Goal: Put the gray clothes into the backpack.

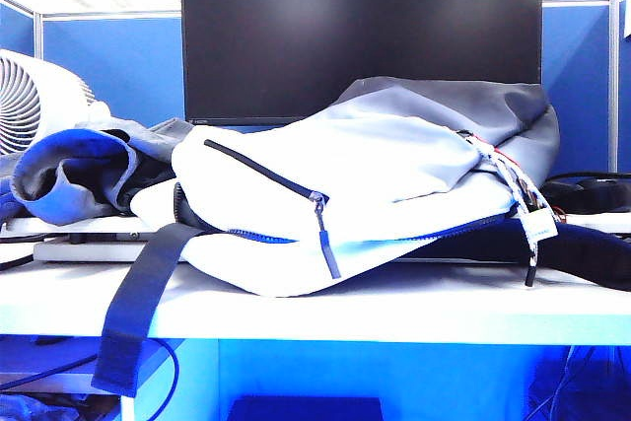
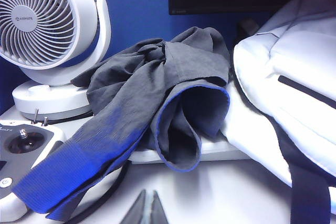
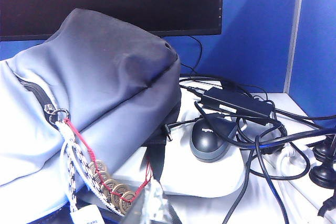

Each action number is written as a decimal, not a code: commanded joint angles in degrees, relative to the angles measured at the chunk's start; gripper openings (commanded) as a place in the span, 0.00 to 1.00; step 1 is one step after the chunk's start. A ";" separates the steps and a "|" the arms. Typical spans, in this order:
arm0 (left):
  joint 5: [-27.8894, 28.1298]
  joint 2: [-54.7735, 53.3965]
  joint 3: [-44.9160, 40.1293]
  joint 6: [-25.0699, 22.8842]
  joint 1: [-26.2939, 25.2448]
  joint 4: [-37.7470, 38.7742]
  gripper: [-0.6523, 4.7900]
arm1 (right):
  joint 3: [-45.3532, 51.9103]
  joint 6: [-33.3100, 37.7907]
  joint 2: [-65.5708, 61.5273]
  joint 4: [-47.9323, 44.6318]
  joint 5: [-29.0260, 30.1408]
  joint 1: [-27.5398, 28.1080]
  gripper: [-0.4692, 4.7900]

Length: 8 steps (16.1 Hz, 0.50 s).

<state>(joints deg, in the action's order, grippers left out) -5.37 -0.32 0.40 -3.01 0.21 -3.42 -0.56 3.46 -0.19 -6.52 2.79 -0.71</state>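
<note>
Gray clothes (image 2: pixel 157 93) bunched in thick folds on the table (image 1: pixel 394 308), blue lining showing at one rolled opening, one sleeve trailing down over a white controller (image 2: pixel 16 150). Heaped at the left end of the backpack (image 1: pixel 345 184), touching its white side, outside it. Backpack lying flat across mid-table, black diagonal pocket zipper (image 1: pixel 261 173) facing the exterior camera, blue-edged main zipper along the lower seam, dark-gray end panel (image 3: pixel 105 56) at the right, black strap (image 1: pixel 138 308) hanging over the table's front edge. Cord with red thread and coins (image 3: pixel 107 184) dangling from a zipper ring near that panel. White fan (image 2: pixel 42 19) behind the clothes; black monitor (image 1: pixel 360 32) behind the backpack. Mouse (image 3: pixel 210 140), power brick and tangled cables on the right. Left gripper (image 2: pixel 147 211) low in front of the clothes, jaws pressed together, holding nothing. Right gripper (image 3: pixel 149 208) beside the coins, barely seen, closed and empty.
</note>
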 commanded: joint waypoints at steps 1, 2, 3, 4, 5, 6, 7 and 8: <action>0.17 0.13 0.04 0.02 -0.04 -0.42 0.11 | -0.04 0.15 0.09 1.42 -0.15 0.00 0.09; 0.17 0.13 0.04 0.02 -0.04 -0.42 0.11 | -0.04 0.17 0.09 1.84 -0.09 0.00 0.09; 0.17 0.13 0.04 0.04 -0.04 -0.42 0.11 | -0.04 0.17 0.09 1.79 -0.09 0.00 0.09; 0.13 0.13 0.04 0.26 -0.04 -0.44 0.11 | -0.04 0.20 0.09 1.73 -0.07 0.00 0.09; -1.01 0.13 0.04 2.56 -0.04 -0.59 0.11 | -0.04 2.67 0.09 1.62 1.46 -0.02 0.09; -3.58 0.13 0.04 7.76 -0.02 -1.55 0.11 | -0.04 10.80 0.09 1.05 3.58 -0.02 0.09; -6.78 0.13 0.04 15.98 0.00 -5.55 0.11 | -0.04 22.05 0.09 -1.40 4.04 -0.11 0.09; -8.68 0.13 0.04 26.23 0.00 -10.80 0.11 | -0.04 28.22 0.09 -5.07 4.02 -0.09 0.09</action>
<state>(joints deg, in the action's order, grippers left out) -11.42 -0.32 0.40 11.20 0.21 -6.96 -0.56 22.52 -0.19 -6.09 6.50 -0.73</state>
